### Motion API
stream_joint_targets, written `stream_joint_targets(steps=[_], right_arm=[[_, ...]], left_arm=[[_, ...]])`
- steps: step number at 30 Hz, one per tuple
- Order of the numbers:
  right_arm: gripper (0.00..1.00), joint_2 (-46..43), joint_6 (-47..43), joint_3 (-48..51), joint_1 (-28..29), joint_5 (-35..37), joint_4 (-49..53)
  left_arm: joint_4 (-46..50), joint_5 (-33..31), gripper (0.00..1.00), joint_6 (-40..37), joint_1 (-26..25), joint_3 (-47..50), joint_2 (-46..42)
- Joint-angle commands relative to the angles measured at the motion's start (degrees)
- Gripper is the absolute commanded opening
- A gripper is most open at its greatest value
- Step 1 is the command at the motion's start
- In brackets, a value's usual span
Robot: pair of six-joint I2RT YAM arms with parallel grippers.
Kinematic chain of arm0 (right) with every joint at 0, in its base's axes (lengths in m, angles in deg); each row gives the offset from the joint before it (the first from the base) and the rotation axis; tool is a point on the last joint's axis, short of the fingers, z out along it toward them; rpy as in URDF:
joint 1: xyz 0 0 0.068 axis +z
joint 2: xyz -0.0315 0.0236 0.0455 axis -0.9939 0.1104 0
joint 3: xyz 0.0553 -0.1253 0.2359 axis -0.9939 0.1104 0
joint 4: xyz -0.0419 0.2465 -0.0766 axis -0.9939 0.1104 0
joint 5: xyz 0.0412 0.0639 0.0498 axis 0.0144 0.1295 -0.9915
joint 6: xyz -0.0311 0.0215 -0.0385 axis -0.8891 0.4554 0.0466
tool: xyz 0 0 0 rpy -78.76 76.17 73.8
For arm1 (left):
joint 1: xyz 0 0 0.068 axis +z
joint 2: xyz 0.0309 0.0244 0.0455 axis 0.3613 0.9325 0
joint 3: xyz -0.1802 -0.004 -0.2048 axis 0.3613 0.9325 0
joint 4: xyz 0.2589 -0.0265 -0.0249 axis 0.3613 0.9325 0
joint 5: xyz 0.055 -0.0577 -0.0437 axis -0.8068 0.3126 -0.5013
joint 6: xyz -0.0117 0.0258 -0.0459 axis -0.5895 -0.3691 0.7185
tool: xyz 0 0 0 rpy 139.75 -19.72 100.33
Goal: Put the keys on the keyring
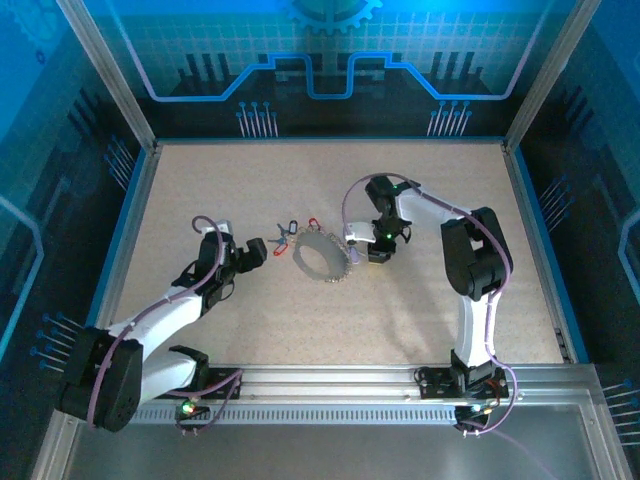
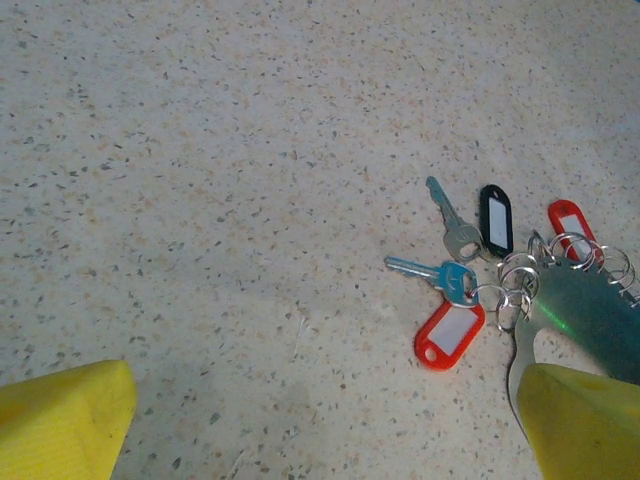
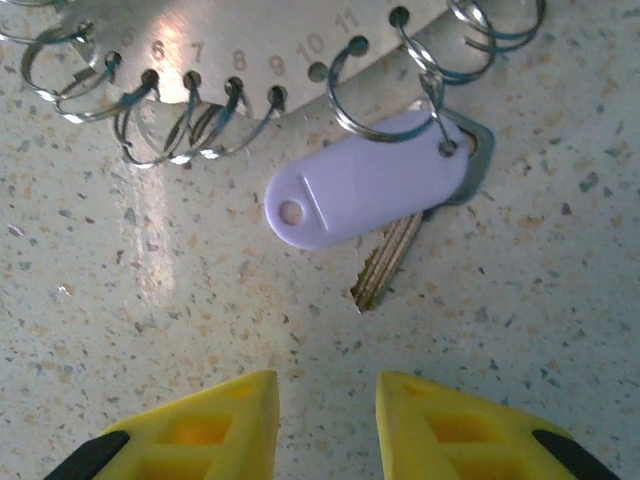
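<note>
Yellow R end effector [image 3: 325, 400], smooth lilac oval tag [image 3: 360, 190], metal keyring [image 3: 250, 35]

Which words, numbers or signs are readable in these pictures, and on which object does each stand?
"6", "7", "8", "9", "10", "11": stamped on the keyring, one beside each hole.
Lilac tag: blank face, no text.
Red tag and black tag: pale inserts, too small to read anything.

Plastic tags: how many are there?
4: a red tag nearest the left wrist camera, a black tag and a second red tag beyond it, a lilac tag in the right wrist view. Others may be hidden.
</note>
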Motion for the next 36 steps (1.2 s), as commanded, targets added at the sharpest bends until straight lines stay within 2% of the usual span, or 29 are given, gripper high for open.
stream_joint_targets(steps=[1,3,7,8,9,12,14,15,18,21,22,24,26,29,34,36], right_arm=[[0.33,-7.26,0.66,1.99,-1.61,-2.97,-3.00],[0.34,-14.12,1.88,5.43,-2.72,-5.93,-9.55],[0.39,-29.63,9.65,16.27,-5.02,-10.91,-30.53],[0.66,-33.45,12.27,18.86,-5.38,-10.96,-35.97],[1.00,-36.97,15.01,21.54,-5.69,-10.52,-41.31],[1.00,-46.46,25.49,30.38,-6.53,-6.69,-57.24],[1.00,-51.14,36.66,38.20,-7.29,-2.66,-70.66],[1.00,-53.00,40.89,41.45,-7.43,-0.65,-74.28],[1.00,-57.08,49.28,48.40,-7.43,7.27,-77.42],[1.00,-60.52,57.19,55.75,-7.41,14.54,-78.84],[1.00,-61.61,57.78,57.28,-7.38,15.89,-78.29],[1.00,-63.26,56.97,60.69,-7.46,17.93,-77.69],[1.00,-63.51,55.13,63.01,-7.52,19.00,-77.94],[1.00,-60.12,55.48,65.63,-7.93,22.44,-80.44],[1.00,-46.62,55.89,66.64,-10.33,25.48,-90.54],[1.00,-43.36,55.69,65.41,-11.62,22.67,-92.76]], left_arm=[[4.96,1.34,0.99,-3.94,0.44,-3.60,-4.27],[7.64,4.26,0.99,-5.52,0.46,-5.98,-6.99],[12.51,1.44,0.99,-7.38,0.32,-10.00,-12.04],[13.18,0.21,0.99,-8.08,0.29,-10.60,-13.47],[13.23,-1.02,0.99,-8.73,0.15,-10.83,-14.74],[8.37,-3.42,0.99,-13.00,-0.42,-7.95,-18.78],[1.98,-8.08,0.99,-15.90,-1.75,-3.61,-21.73],[-2.16,-10.39,0.99,-17.52,-2.26,-0.76,-22.84],[-14.39,-15.38,0.99,-19.38,-2.58,6.35,-22.37],[-23.44,-19.73,0.99,-22.54,-3.60,10.10,-15.69],[-24.93,-21.18,0.99,-25.41,-4.56,10.08,-13.31],[-29.13,-28.24,0.99,-33.28,-8.61,9.83,-7.75],[-41.03,-31.17,0.99,-40.59,-10.08,11.49,-1.25],[-56.25,-27.70,0.99,-45.80,-10.13,13.08,9.33],[-70.55,-25.33,0.99,-48.36,-10.72,10.84,25.20],[-73.56,-25.72,0.99,-49.44,-9.80,9.23,29.96]])
